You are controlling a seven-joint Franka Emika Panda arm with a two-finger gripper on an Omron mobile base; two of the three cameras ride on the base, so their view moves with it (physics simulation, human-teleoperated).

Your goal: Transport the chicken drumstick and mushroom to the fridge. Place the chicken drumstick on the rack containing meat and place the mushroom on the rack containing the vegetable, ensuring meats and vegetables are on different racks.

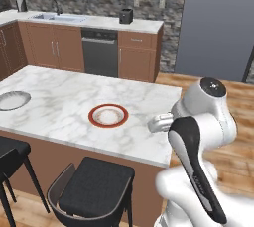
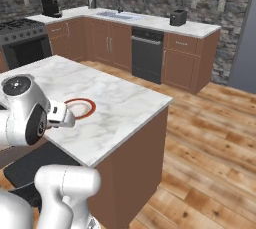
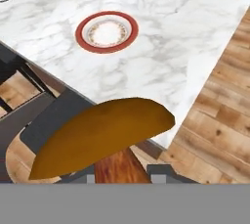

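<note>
Fridge (image 1: pixel 218 23) first: you see it as a tall grey slab far beyond the worktop (image 1: pixel 59 97), at the kitchen's back wall, shut as far as you can tell, so its racks are hidden from you.

Next, the worktop itself, a marble island. A red-rimmed plate (image 3: pixel 106 31) sits on it with nothing in it, and a pale grey dish (image 1: pixel 12 100) lies near the island's far left edge.

Now the mushroom (image 3: pixel 105 135). You have it off the worktop, hanging past the island's near edge over the stool (image 1: pixel 94 181) and wood floor, well apart from the plate. The tool (image 3: pixel 122 171) is pressed nearly together on it, pinching it from below; only the finger bases show on either side of the stem, so you cannot see just where the pads sit.

Judge it as light and fairly stiff, a rigid piece that will not sag. Its skin looks smooth and rounded, so expect it to be slippery. The wide cap points away from the tool, the stem back between the fingers. You would do best holding across the stem, where the sides run closest to parallel. Carry it gently; a hard swing could roll it between the pads.

I cannot spot the drumstick near the plate.
</note>
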